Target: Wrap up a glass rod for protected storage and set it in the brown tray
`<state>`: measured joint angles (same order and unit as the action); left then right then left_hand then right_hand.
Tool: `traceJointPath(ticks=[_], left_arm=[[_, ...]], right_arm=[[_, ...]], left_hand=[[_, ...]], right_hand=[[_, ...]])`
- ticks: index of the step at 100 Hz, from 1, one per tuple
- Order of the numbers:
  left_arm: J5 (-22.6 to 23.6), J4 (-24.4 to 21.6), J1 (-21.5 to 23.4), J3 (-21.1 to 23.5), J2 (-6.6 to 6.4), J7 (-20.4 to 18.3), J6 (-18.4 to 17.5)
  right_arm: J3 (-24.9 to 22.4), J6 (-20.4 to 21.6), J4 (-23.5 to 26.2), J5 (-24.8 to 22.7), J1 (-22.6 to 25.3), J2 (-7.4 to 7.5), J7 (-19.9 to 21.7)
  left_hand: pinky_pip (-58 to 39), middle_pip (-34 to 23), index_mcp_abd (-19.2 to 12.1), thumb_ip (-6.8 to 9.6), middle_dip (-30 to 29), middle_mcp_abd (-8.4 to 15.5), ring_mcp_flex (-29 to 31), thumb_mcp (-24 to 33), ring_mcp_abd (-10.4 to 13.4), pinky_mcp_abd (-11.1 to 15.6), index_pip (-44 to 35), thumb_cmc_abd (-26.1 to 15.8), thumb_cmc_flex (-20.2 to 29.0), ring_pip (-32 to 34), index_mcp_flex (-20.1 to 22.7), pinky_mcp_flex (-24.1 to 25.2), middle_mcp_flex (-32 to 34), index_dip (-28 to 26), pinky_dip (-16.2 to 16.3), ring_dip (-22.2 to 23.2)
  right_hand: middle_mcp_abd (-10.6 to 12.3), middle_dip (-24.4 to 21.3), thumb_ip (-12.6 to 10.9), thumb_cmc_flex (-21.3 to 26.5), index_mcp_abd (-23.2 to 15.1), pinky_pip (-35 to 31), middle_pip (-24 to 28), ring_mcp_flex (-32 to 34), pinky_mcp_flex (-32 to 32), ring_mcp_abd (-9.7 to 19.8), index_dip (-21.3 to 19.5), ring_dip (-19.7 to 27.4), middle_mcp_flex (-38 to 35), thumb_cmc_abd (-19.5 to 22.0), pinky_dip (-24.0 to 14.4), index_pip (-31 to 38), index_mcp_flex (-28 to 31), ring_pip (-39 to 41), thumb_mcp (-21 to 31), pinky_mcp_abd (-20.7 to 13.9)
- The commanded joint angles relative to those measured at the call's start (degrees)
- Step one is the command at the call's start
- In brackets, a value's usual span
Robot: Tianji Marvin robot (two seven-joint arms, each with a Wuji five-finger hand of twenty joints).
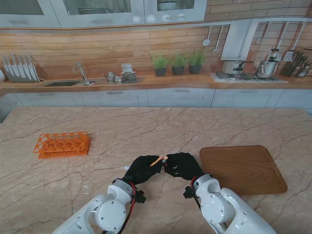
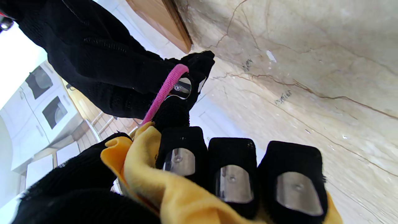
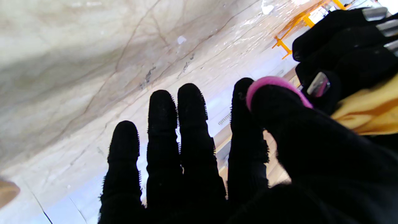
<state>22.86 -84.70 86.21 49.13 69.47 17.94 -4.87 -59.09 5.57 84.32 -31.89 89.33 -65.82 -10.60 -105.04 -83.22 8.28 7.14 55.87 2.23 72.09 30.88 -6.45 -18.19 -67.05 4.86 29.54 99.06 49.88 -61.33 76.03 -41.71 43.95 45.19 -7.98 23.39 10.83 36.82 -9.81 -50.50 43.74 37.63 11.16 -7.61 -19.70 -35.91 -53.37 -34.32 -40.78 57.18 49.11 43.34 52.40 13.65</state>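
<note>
My left hand (image 1: 141, 168) is shut on a yellow cloth bundle (image 1: 157, 161), whose folds show under its fingers (image 2: 231, 174) in the left wrist view as yellow cloth (image 2: 146, 168). The glass rod is hidden inside the cloth. My right hand (image 1: 183, 165) meets the left just above the table. A pink elastic band (image 2: 164, 90) is hooked over its thumb tip and stretches down to the end of the bundle. The right wrist view shows the pink band (image 3: 270, 82) on the thumb, the other fingers (image 3: 186, 124) straight, and the cloth (image 3: 370, 112) beyond. The brown tray (image 1: 242, 168) lies right of the right hand.
An orange test-tube rack (image 1: 62, 144) stands on the marble table (image 1: 146, 126) at the far left. The tray's corner (image 2: 164, 21) shows behind the right hand in the left wrist view. A kitchen counter with sink, plants and stove runs along the back.
</note>
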Motion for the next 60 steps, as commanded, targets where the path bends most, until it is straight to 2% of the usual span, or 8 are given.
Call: traceJointPath(ticks=[1, 17, 34, 53, 58, 60], left_arm=[[0.5, -0.6, 0.2, 0.0, 0.63, 1.1, 0.5], [1.3, -0.1, 0.0, -0.4, 1.16, 3.2, 1.9], [1.9, 0.9, -0.5, -0.8, 1.85, 5.6, 3.1], [2.5, 1.8, -0.9, -1.1, 2.45, 7.7, 4.7], [2.5, 2.0, -1.0, -1.1, 2.55, 8.0, 5.0], [2.5, 2.0, -1.0, -1.1, 2.59, 8.2, 5.1]], right_arm=[[0.3, 0.8, -0.3, -0.2, 0.3, 0.13, -0.5], [0.3, 2.2, -0.4, -4.3, 0.4, 0.48, -2.6], [0.5, 3.3, -0.7, -8.0, 0.4, 0.73, -4.9], [0.9, 4.2, -1.2, -12.0, 0.1, 0.97, -7.9], [1.0, 4.3, -1.3, -12.9, 0.0, 1.07, -8.4], [1.0, 4.4, -1.3, -13.2, 0.0, 1.11, -8.6]], left_hand=[[-14.9, -1.3, 3.3, -0.64, 0.9, 0.5, 0.7, 0.2, 1.1, -1.6, -1.3, 2.4, 1.3, 3.5, 2.4, -0.6, 1.2, -0.8, 0.4, 0.5], [-14.9, -1.3, 3.7, 0.99, 0.6, -0.3, 0.7, 1.2, 1.1, -1.9, -1.0, 4.0, 1.5, 3.2, 3.3, -0.5, 1.3, -0.4, 0.0, 0.5], [-14.8, -1.3, 4.2, 2.04, 0.4, -0.6, 0.7, 2.1, 1.1, -2.0, -0.5, 5.5, 1.7, 2.9, 4.1, -0.5, 1.3, 0.1, -0.5, 0.4], [-14.8, -1.3, 5.2, 3.36, 0.2, -0.7, 0.7, 4.2, 1.1, -2.2, 1.1, 9.0, 2.8, 2.4, 5.1, -0.5, 1.3, 1.4, -1.0, 0.2], [-14.8, -1.3, 5.1, 3.48, 0.2, -0.7, 0.7, 5.4, 1.3, -1.8, 1.8, 10.6, 3.2, 2.1, 5.0, -0.5, 1.3, 2.6, -1.3, 0.1], [-14.9, -1.3, 5.1, 2.46, 0.1, -0.7, 0.7, 6.6, 1.4, -1.7, 1.1, 11.4, 3.1, 2.0, 4.9, -0.5, 1.3, 5.3, -1.6, 0.1]], right_hand=[[0.5, -0.5, 0.7, 1.8, -4.1, -2.0, -0.3, 1.9, 0.4, 0.5, 0.2, 0.0, -1.4, -2.8, 0.4, 1.5, 3.0, 1.5, 3.4, 0.8], [0.5, -0.5, 0.9, 1.4, -3.9, -2.7, -0.3, 2.4, 0.6, 0.6, 0.8, 0.0, -2.0, -3.4, 0.6, 1.5, 3.4, 1.7, 4.3, 0.9], [0.5, -0.6, 0.8, 0.8, -3.5, -3.3, -0.2, 3.2, 0.9, 0.5, 1.7, 0.0, -2.7, -4.3, 0.9, 1.6, 4.0, 2.0, 5.3, 1.2], [0.5, -0.9, 0.9, 0.2, -3.6, -4.0, -0.1, 3.9, 1.3, 0.7, 2.6, 0.0, -3.3, -5.0, 1.4, 1.8, 4.4, 2.4, 6.2, 1.3], [0.6, -0.9, 0.9, 0.1, -3.7, -4.2, -0.1, 4.0, 1.3, 0.8, 2.7, 0.1, -3.4, -5.0, 1.5, 1.9, 4.5, 2.5, 6.3, 1.3], [0.7, -0.9, 1.0, 0.1, -3.8, -4.2, 0.0, 4.0, 1.4, 0.8, 2.7, 0.1, -3.5, -5.0, 1.5, 1.9, 4.5, 2.5, 6.3, 1.3]])
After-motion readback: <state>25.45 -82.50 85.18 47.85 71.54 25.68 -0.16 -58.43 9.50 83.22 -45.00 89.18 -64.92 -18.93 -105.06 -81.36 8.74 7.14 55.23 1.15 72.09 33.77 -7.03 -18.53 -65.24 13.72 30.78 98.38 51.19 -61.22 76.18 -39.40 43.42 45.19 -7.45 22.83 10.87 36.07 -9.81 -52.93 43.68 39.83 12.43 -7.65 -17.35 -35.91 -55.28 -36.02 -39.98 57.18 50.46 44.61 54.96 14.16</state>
